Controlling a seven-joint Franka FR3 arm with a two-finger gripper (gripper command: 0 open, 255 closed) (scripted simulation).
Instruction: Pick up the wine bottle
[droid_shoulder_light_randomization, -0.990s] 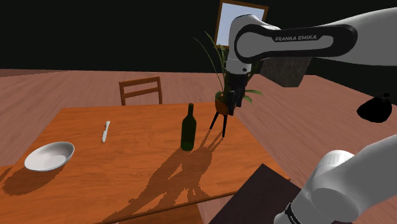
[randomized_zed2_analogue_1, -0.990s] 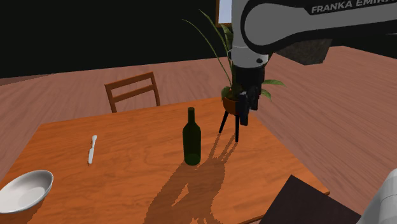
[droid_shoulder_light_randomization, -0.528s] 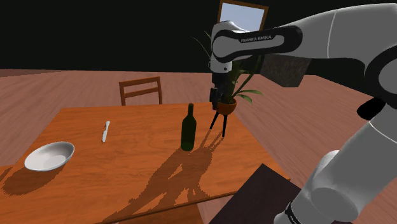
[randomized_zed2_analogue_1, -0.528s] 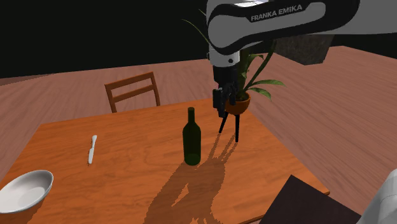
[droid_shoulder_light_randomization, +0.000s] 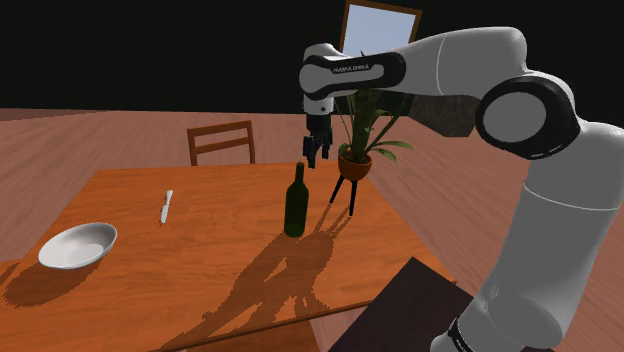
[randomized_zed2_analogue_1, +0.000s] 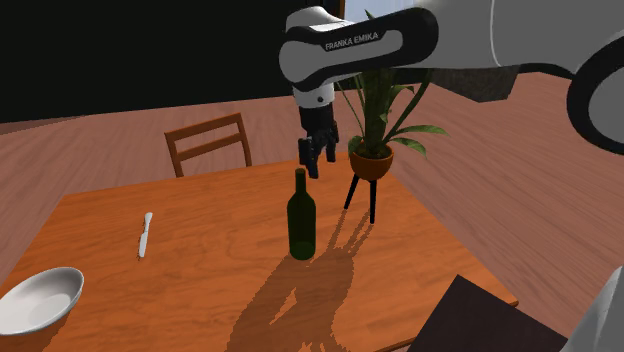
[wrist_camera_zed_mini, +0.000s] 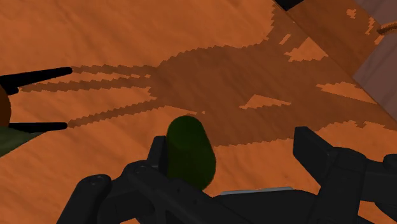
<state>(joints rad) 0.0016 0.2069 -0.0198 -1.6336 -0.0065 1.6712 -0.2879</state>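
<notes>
A wood-plank floor runs back to a black area, with a framed pane (droid_shoulder_light_randomization: 378, 25) high on the far side. In front of it stands an orange-brown wooden table (droid_shoulder_light_randomization: 200, 285). The dark green wine bottle (droid_shoulder_light_randomization: 295, 205) stands upright on the table, toward its far edge, and casts a long shadow toward the near edge.

Everything else is placed from the bottle. The black gripper (droid_shoulder_light_randomization: 315, 153) hangs from the white arm with its fingertips pointing down, about level with the bottle's top. In the shoulder view it sits just to the right of the neck. The second exterior view shows the same arrangement, with the gripper (randomized_zed2_analogue_1: 315, 160) just beside the top of the bottle (randomized_zed2_analogue_1: 301, 220).

In the wrist view the two fingers stand well apart, so the gripper (wrist_camera_zed_mini: 232, 143) is open and holding nothing. The bottle's rounded top (wrist_camera_zed_mini: 189, 156) lies in the gap, close against one finger and far from the other. Whether it touches that finger cannot be told.

A potted plant on a black tripod stand (droid_shoulder_light_randomization: 355, 160) is near the bottle, on the shoulder view's right. A wooden chair (droid_shoulder_light_randomization: 221, 142) stands behind the bottle, past the table's far edge. A white knife (droid_shoulder_light_randomization: 166, 206) lies well to the shoulder view's left of the bottle. A white bowl (droid_shoulder_light_randomization: 77, 245) sits farther left still and nearer the front edge.
</notes>
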